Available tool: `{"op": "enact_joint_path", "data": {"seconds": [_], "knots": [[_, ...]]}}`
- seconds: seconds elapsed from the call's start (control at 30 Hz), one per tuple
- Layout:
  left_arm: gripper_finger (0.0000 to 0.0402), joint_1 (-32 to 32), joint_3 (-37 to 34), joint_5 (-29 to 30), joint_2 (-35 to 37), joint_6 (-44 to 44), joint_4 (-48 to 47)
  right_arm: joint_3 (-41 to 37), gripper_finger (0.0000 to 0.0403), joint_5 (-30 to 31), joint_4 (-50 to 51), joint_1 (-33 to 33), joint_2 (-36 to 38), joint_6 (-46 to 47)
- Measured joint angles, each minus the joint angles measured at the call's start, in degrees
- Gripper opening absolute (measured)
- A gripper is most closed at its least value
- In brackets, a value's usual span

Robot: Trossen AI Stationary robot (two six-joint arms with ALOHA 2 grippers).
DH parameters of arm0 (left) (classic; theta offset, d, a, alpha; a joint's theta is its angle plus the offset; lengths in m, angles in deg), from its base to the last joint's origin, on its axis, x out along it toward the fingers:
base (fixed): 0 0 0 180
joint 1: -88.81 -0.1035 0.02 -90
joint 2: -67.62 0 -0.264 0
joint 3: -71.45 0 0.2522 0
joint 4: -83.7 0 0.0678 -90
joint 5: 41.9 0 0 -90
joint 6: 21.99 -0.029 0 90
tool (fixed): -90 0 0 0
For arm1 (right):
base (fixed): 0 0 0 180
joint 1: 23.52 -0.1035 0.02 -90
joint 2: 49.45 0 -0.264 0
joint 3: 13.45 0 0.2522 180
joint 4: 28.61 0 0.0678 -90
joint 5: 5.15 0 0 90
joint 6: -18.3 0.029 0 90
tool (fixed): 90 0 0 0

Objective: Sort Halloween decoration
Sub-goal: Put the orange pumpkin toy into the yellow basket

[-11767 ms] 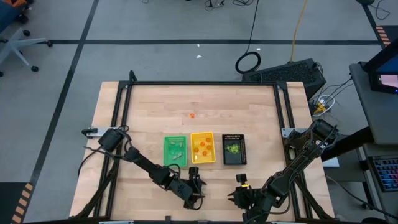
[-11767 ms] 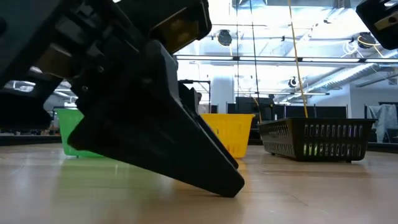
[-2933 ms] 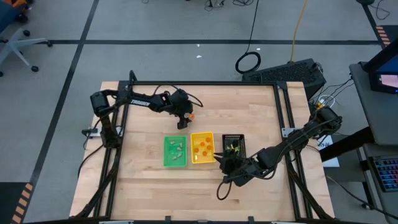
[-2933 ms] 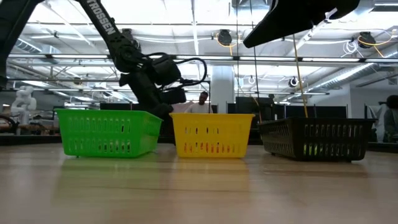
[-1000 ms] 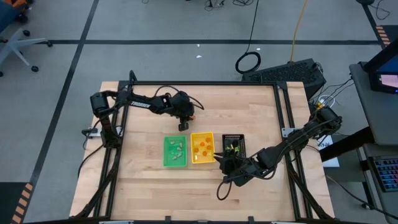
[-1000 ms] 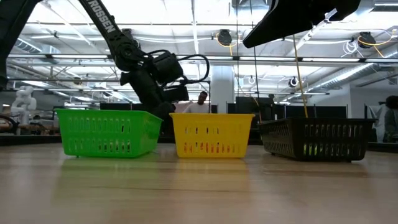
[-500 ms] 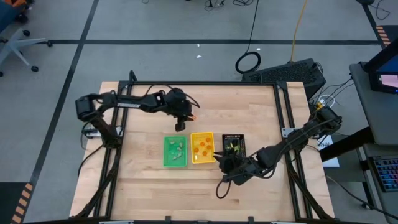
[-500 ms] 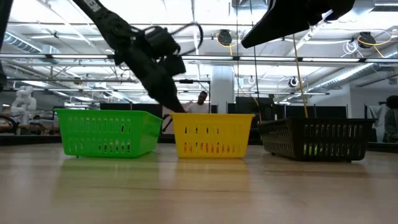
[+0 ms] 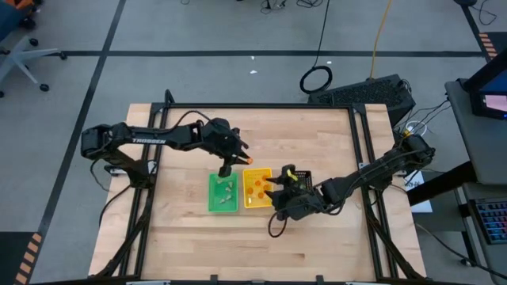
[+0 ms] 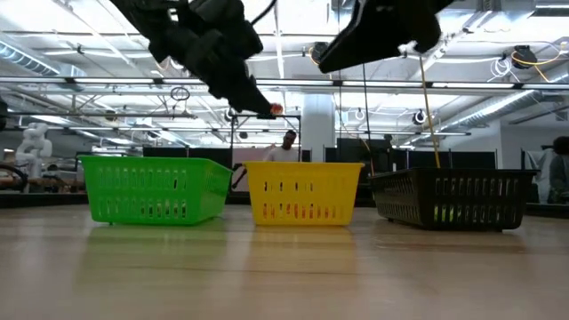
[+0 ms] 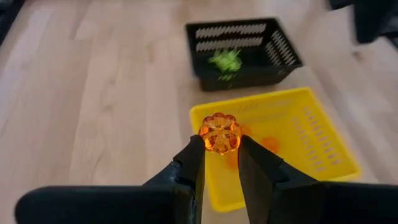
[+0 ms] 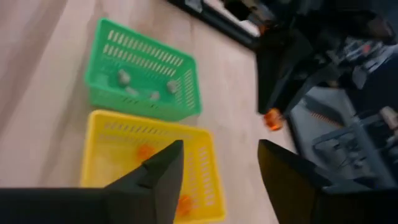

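Observation:
My left gripper hangs above the table just beyond the yellow tray's far edge, shut on an orange pumpkin-shaped trinket. The yellow tray holds orange trinkets. In the green tray lie pale ones, and yellow-green ones fill the black tray. My right gripper hovers open and empty over the near edges of the yellow and black trays. My left gripper pinches the orange trinket's two opposite sides between its fingertips. The fingers slant downward toward the yellow tray. The trinket is lifted clear, high above the table, as the low view shows.
The three trays stand side by side in the middle of the wooden table, with bare wood on all sides. A black frame borders the table. A person shows in the room beyond the trays.
My left gripper has risen and swung toward the table's far edge, and now holds the orange trinket just beyond the yellow tray's far edge. My right gripper has moved up and toward the table's far edge, from in front of the trays to above them.

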Motion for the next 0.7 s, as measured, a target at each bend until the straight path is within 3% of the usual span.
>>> {"op": "enact_joint_path", "data": {"seconds": [0.3,0.7], "knots": [[0.0075,6.2,0.0,0.0,1.5,4.2,1.9,0.0,0.0221,0.0,-8.0,1.1,0.0,-19.0],[0.0075,12.9,0.0,0.0,1.5,6.5,11.5,0.0,0.0222,-2.9,-11.5,1.6,0.0,-31.7]]}}
